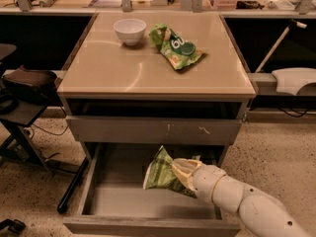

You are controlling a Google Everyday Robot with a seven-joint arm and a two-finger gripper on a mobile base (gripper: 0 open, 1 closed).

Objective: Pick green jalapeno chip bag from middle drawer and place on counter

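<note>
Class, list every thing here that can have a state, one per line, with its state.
middle drawer, pulled open.
upper drawer, shut.
green jalapeno chip bag, gripped, tilted up over the middle drawer.
gripper, over the middle drawer, shut on the bag.
white bowl, upright on the counter.
bright green bag, lying flat on the counter.

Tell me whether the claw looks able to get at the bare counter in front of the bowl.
Probably yes, not directly. The claw, gripping the green jalapeno chip bag, is raised over the middle drawer; the scratched drawer front and counter lie above. It likely must back out, then rise.
</note>
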